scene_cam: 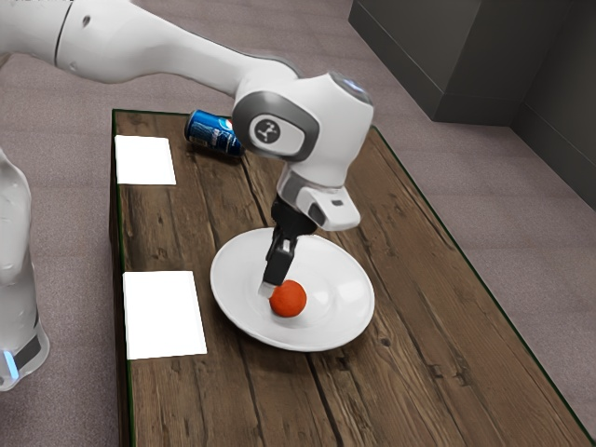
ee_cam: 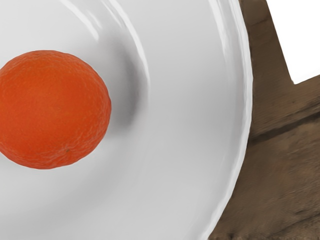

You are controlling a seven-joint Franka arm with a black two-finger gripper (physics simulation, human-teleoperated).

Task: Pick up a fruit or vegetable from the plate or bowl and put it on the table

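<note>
Blue Pepsi can [scene_cam: 212, 134] lying sideways, orange [scene_cam: 289, 299] on white plate [scene_cam: 350, 296], jaws near it, apart or together unclear

the rounded white arm [scene_cam: 158, 48] has grey bands [scene_cam: 241, 116], a round logo [scene_cam: 267, 131], a blue strip [scene_cam: 10, 364] and a black hand [scene_cam: 271, 287].

Round orange [ee_cam: 52, 110], finely dimpled, lying in white plate [scene_cam: 345, 303].

Table [scene_cam: 419, 382] (wooden): plate [scene_cam: 343, 284], can [scene_cam: 213, 133], two white rectangles [scene_cam: 163, 315]
</note>
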